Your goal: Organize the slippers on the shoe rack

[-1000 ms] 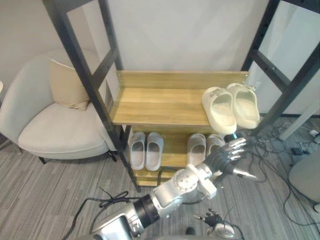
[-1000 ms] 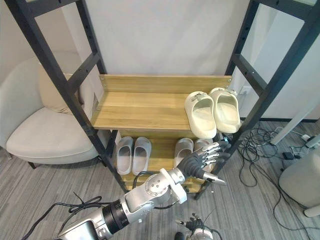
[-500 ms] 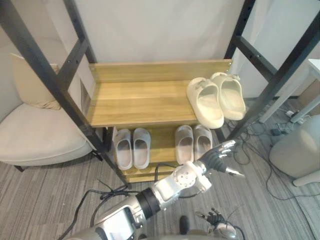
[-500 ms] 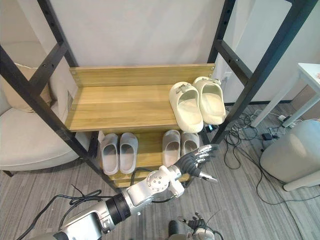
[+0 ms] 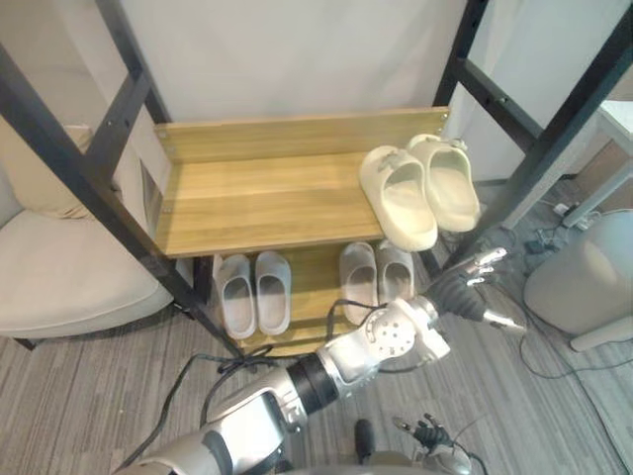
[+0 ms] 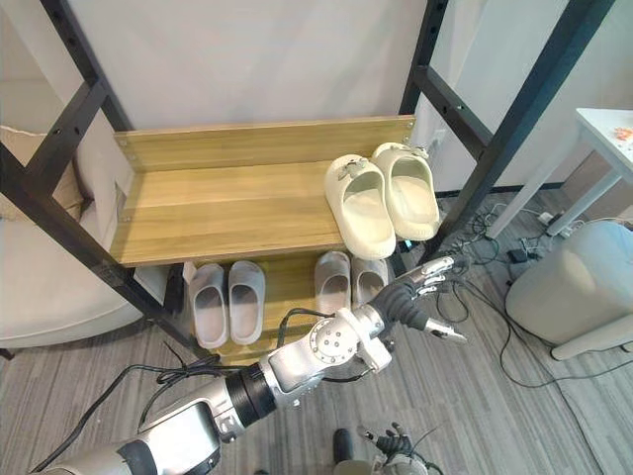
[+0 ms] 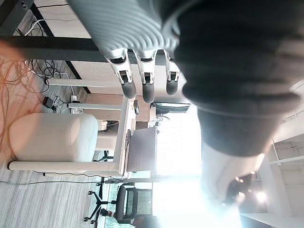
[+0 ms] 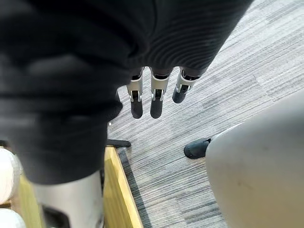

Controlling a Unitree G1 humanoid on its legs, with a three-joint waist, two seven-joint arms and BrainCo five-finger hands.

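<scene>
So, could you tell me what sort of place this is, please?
Probably an office lounge corner: a wooden shoe rack with cream slippers, a cushioned armchair beside it, and grey carpet underfoot.

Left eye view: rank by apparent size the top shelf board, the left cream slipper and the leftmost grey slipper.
1. Top shelf board, largest by far.
2. Cream slipper.
3. Grey slipper, though it lies lower, farther from the camera, so its real size is unsure.
</scene>
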